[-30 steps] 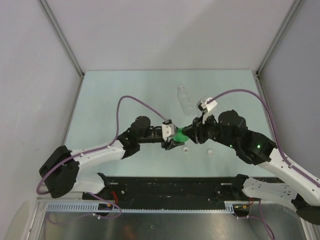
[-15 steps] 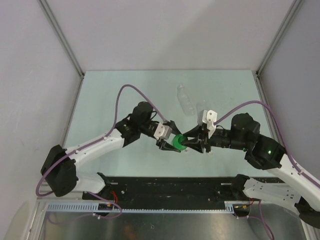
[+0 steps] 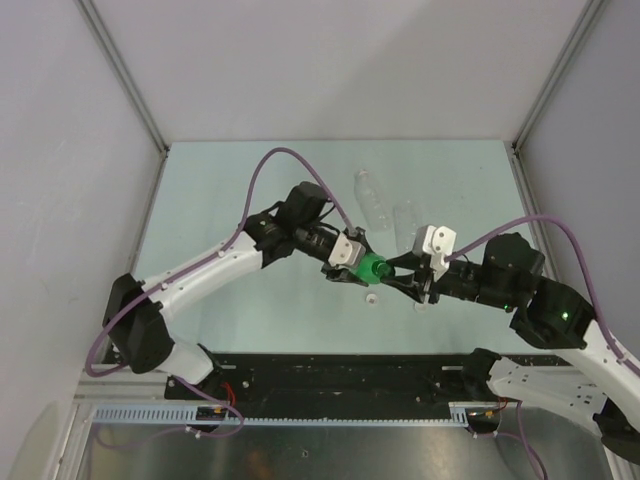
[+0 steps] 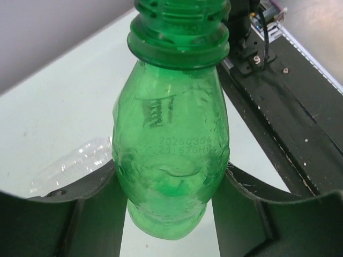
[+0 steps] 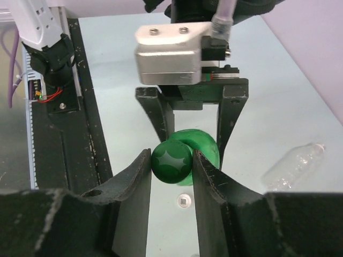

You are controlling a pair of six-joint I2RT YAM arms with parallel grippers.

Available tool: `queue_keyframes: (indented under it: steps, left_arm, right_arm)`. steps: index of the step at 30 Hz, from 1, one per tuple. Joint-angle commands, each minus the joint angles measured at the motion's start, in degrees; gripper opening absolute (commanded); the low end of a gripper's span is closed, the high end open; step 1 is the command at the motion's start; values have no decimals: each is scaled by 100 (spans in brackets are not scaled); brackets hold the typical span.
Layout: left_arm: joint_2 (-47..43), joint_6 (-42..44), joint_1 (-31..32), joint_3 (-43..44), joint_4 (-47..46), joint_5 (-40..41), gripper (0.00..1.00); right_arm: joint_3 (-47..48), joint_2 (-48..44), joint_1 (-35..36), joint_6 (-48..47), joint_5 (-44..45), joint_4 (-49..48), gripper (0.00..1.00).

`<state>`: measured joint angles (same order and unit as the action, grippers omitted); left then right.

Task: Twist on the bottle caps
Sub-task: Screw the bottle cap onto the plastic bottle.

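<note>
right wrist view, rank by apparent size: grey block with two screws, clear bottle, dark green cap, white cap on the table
1. Grey block
2. Clear bottle and dark green cap: look about alike. The cap is much nearer the camera, so not ranked.
3. White cap

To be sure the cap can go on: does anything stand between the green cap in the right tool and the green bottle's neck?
Nothing visible does. The green cap, pinched in the right tool, sits close to the neck of the green bottle, which the left tool holds.
</note>
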<state>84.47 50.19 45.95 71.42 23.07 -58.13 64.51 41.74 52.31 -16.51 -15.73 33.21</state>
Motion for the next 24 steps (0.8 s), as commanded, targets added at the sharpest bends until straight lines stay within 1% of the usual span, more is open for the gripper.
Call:
queue_keyframes:
  steps: [1,4,9,16,24]
  left_arm:
    - [-41,204,-90,122,452,448,0]
    - [-173,220,-91,4,459,501,0]
    - [-242,184,-83,-197,475,423,0]
    - [-342,-62,-71,-316,485,275,0]
    - [-441,270,104,-513,768,100,0]
  right_arm:
    - [312,-193,72,-275,65,396,0]
    - [316,-181,70,-588,1,591,0]
    - [310,-53,75,-811,-606,551,0]
    - [259,291,78,-1269,-758,638,0]
    - [27,185,91,-1915,-878,446,0]
